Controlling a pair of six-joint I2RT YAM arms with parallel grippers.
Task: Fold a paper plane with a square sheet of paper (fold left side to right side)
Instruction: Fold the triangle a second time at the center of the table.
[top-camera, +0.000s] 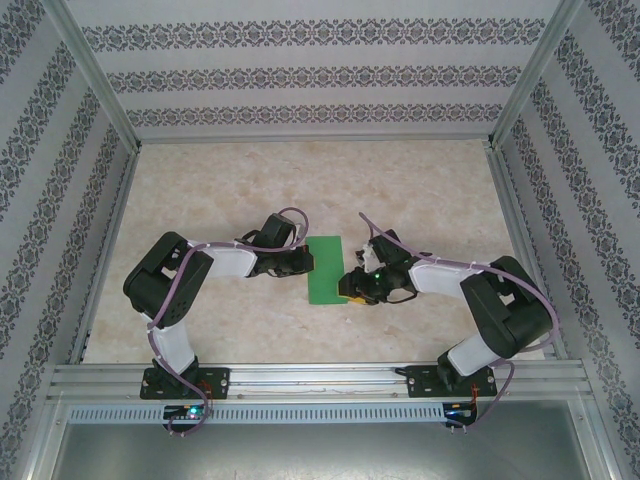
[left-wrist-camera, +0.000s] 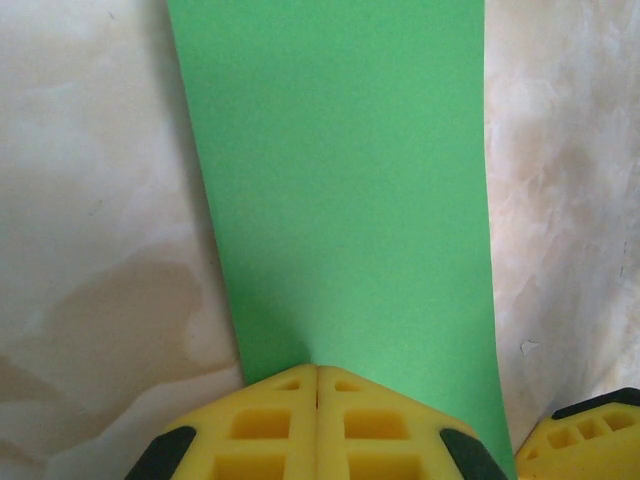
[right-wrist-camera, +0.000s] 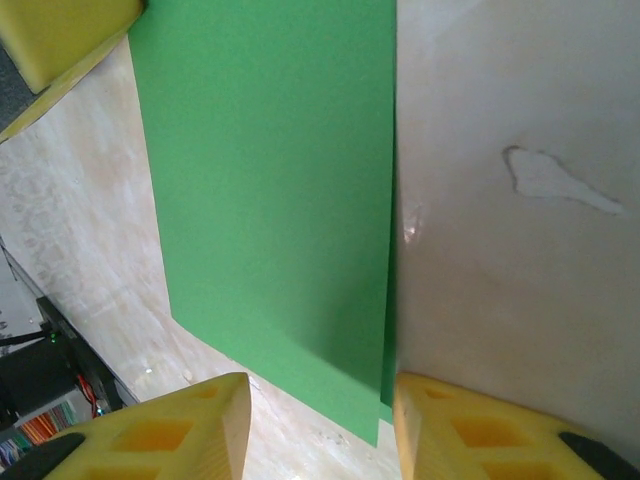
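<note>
Folded square sheet of paper (top-camera: 325, 270) with the left gripper (left-wrist-camera: 318, 372) closed and the right gripper (right-wrist-camera: 320, 405) parted.

The left gripper has its 2 yellow fingers pressed together, tip to tip. The green sheet reaches back past the tips and runs straight ahead from them as a long flat strip. Whether it is nipped between them cannot be told. The right gripper has its 2 fingers standing apart, clamping nothing. The sheet's near corner lies in the gap between them, closer to the right-hand finger, and the strip extends ahead and to the left. Along the edge ahead of that finger 2 layers show, the lower one peeking out slightly. The sheet lies flat on the marbled table (top-camera: 300, 190), between the 2 grippers, which face each other across it.
</note>
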